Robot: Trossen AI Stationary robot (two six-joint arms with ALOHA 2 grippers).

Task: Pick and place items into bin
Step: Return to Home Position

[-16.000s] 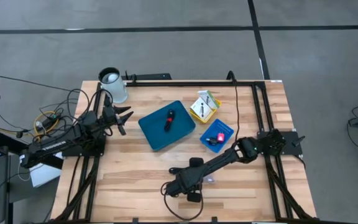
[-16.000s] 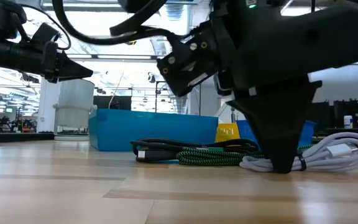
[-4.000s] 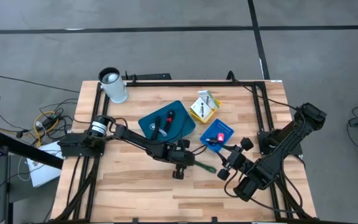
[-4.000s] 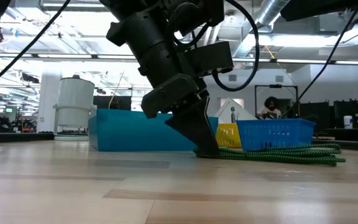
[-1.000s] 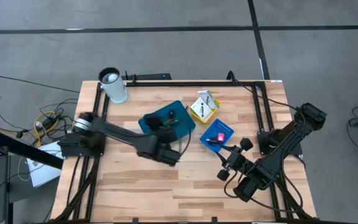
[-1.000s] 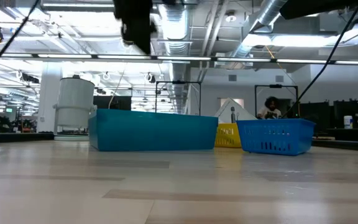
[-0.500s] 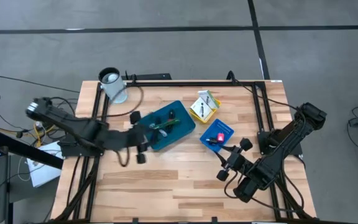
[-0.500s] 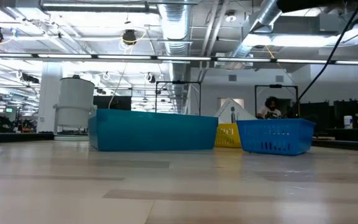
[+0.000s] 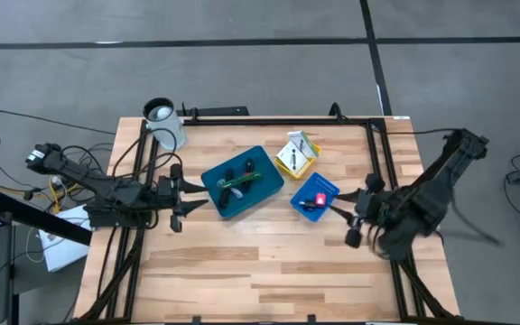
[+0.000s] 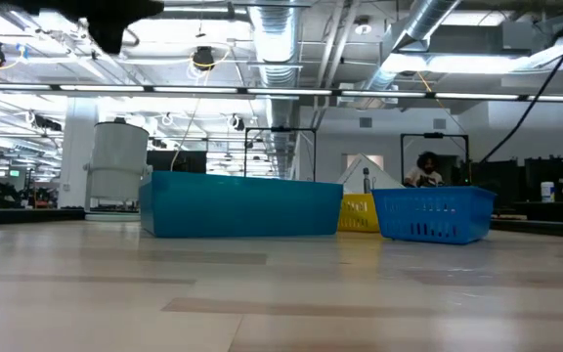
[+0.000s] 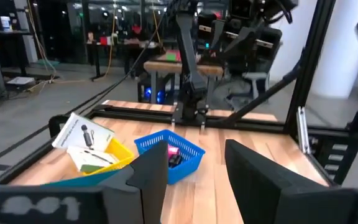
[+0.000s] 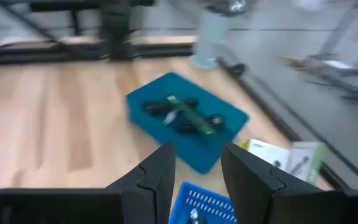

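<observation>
Both arms are empty, and I see no loose item on the open boards of the counter [image 9: 242, 262]. I'd judge the sorting done and the step in hand to be parking the arms.

The dark blue bin [image 9: 262, 197] sits mid-counter with a green cable [image 9: 240, 179] and a black cable [image 12: 156, 107] lying inside it. Beside it a white packet [image 9: 296, 149] stands in a yellow tray [image 9: 289, 168]. A pink-red piece [image 9: 320, 199] lies in the small blue basket [image 9: 332, 185].

The left gripper [image 9: 190, 195] hangs near the counter's left edge, aimed at the bin but apart from it. Its arm is folded and raised, with the elbow out past the counter's left edge. Its fingers [image 11: 149, 177] stand well apart with nothing between them.

The right gripper [image 9: 346, 212] is high above the counter. Its arm is folded, with the elbow out past the counter's right edge. Its fingers [image 12: 157, 174] are likewise spread and bare.

To my eye, the next move needs no grasp. Each arm only has to tuck in over its own base, keeping clear of the bins and the black frame rails.
</observation>
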